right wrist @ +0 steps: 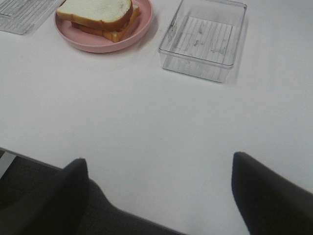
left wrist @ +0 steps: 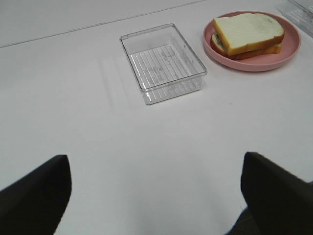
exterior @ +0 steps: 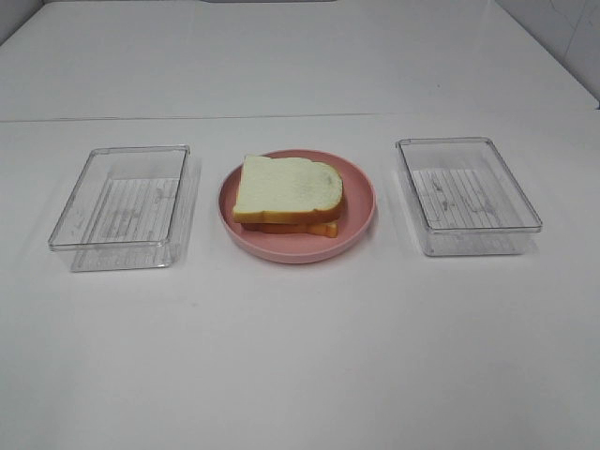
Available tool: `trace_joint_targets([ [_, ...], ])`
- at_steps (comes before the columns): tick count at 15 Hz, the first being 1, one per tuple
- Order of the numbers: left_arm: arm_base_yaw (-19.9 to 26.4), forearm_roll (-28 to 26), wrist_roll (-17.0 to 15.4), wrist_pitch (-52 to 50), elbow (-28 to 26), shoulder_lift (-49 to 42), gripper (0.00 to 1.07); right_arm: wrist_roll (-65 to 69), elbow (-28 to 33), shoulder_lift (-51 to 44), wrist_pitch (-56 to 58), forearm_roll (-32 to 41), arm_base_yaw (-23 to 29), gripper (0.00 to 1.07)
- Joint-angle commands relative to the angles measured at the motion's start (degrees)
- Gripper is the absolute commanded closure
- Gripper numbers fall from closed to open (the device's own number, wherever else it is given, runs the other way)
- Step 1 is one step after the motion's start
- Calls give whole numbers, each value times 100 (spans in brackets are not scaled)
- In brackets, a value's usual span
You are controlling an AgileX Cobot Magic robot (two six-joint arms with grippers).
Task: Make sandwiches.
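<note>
A sandwich [exterior: 286, 192] lies on a round pink plate [exterior: 361, 202] at the table's middle: white bread with orange-brown crust on top, darker and orange layers under it. It also shows in the left wrist view [left wrist: 248, 33] and the right wrist view [right wrist: 98, 13]. Both grippers are out of the high view. My left gripper [left wrist: 156, 188] is open and empty, well back from the plate. My right gripper [right wrist: 159, 188] is open and empty, near the table's front edge.
An empty clear plastic tray [exterior: 122, 204] stands left of the plate and another [exterior: 466, 193] stands right of it. They show in the wrist views too, the left tray [left wrist: 162, 62] and the right tray [right wrist: 203, 38]. The table's front edge [right wrist: 29, 164] runs under the right gripper.
</note>
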Motion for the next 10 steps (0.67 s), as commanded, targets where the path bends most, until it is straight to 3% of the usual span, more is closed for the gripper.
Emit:
trace_joint_targets([
  [1, -11, -34, 0, -34, 6, -126, 17, -57, 17, -34, -57, -6, 0, 31],
  [8, 23, 0, 11, -34, 6, -138, 17, -57, 17, -34, -57, -6, -74, 31],
  [10, 470, 0, 6, -34, 6, -132, 17, -57, 17, -40, -57, 11, -940, 31],
])
